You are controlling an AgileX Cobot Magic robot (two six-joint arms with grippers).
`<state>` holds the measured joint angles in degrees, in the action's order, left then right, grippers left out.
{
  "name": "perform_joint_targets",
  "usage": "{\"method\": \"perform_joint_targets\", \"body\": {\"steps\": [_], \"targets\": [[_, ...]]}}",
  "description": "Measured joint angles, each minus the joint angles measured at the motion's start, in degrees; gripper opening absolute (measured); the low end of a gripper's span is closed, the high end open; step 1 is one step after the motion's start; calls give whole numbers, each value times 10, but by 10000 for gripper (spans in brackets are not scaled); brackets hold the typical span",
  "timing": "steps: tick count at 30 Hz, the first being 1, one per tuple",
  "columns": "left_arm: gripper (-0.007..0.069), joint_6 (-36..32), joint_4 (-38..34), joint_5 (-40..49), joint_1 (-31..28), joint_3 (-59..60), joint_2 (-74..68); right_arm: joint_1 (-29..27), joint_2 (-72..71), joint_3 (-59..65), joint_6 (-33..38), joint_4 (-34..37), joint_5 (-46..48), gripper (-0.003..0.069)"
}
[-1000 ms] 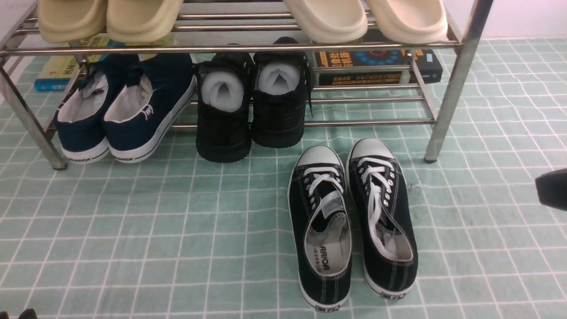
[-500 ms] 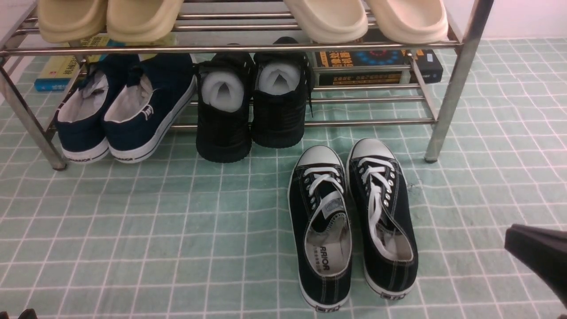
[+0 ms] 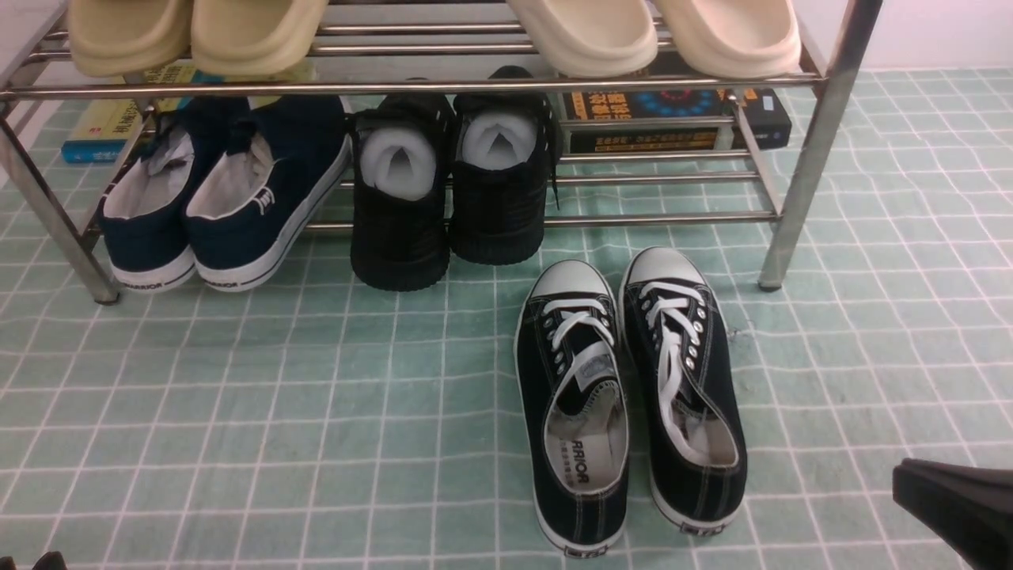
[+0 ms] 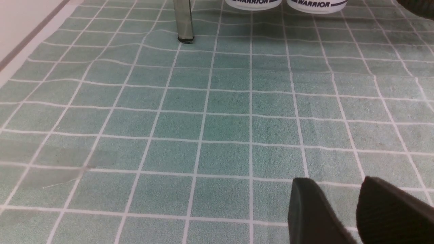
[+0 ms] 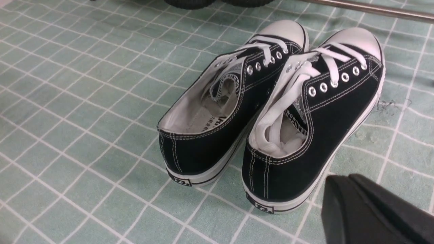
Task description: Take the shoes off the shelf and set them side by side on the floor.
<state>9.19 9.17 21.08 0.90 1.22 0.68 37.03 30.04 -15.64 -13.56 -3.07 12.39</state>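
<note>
The two black canvas shoes [image 3: 574,404] [image 3: 684,388] stand side by side on the green gridded floor [image 3: 237,412], toes toward the silver shelf [image 3: 815,142]. The right wrist view sees this pair [image 5: 217,112] [image 5: 322,112] from behind the heels. My right gripper [image 3: 902,475] [image 5: 334,184] hangs just right of the right shoe's heel, apart from it, shut and empty. My left gripper [image 4: 335,184] hovers over bare floor, open with nothing between its fingers; it shows only as a dark sliver in the front view's lower left corner.
On the shelf's lower tier sit navy sneakers [image 3: 221,198] and black shoes stuffed with white paper [image 3: 443,190]. Beige slippers [image 3: 190,32] and cream slippers [image 3: 657,32] lie on the upper tier. Books [image 3: 673,119] lie behind. A shelf leg [image 4: 183,20] stands ahead of the left gripper.
My right gripper has dropped from mid-height at the right edge to the lower right corner, nearer the floor. The shoes have not moved.
</note>
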Motion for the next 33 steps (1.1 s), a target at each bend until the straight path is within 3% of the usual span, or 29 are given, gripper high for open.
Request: {"method": "perform_joint_targets", "body": {"steps": [4,7,13,19,33], "targets": [[242,0,0,0,0,0,0,-23,-58,37,61,15,-6,0],[242,0,0,0,0,0,0,-100,-153,101,128,54,-5,1],[242,0,0,0,0,0,0,-256,-293,170,158,77,27,3],[242,0,0,0,0,0,0,-352,-306,169,158,78,74,6],[242,0,0,0,0,0,0,-376,-306,165,158,78,100,20]]}}
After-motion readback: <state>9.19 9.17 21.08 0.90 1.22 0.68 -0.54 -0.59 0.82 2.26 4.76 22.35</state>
